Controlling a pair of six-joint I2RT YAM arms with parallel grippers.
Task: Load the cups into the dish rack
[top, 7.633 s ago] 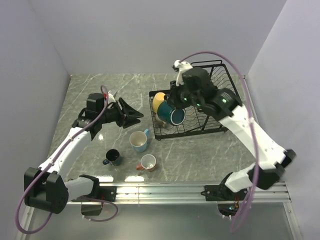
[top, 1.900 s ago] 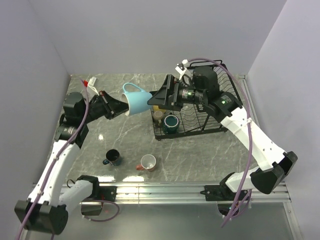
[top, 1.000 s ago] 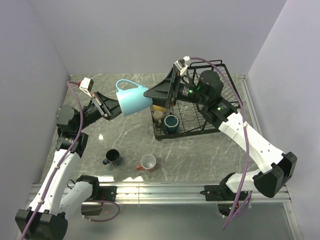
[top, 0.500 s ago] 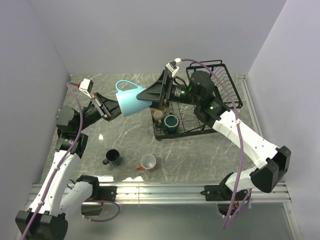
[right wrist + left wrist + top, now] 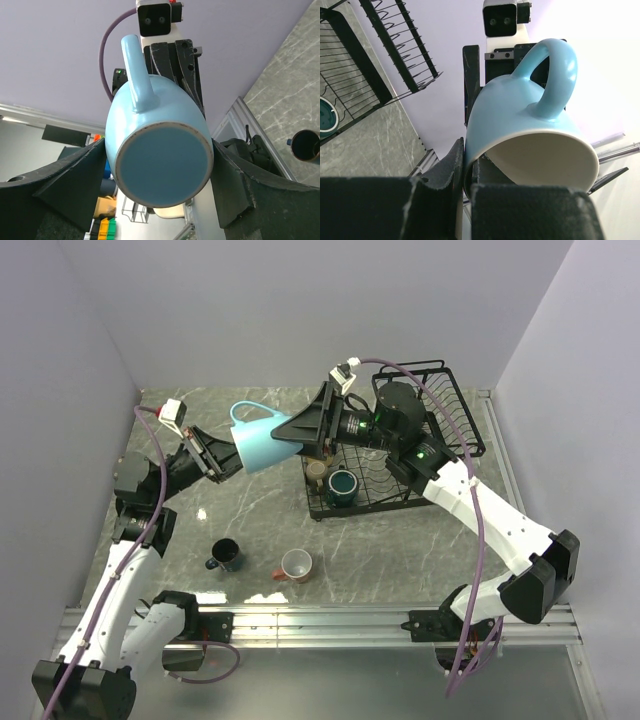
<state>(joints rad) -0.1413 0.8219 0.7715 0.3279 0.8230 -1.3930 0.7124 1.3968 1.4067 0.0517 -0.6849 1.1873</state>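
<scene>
Light blue mug (image 5: 262,439) now sits between both grippers: left gripper (image 5: 222,456) pinches its rim, right gripper (image 5: 300,428) has spread around its base.

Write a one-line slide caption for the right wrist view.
Mid-air handover: the light blue mug, base toward the camera and handle up, sits between the right gripper's open fingers while the left gripper grips its rim.

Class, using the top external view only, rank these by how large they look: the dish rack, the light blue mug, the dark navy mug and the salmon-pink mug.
1. dish rack, plainly largest.
2. light blue mug, though it is held aloft, nearer the camera, which flatters it.
3. dark navy mug and salmon-pink mug: too alike to separate.
</scene>
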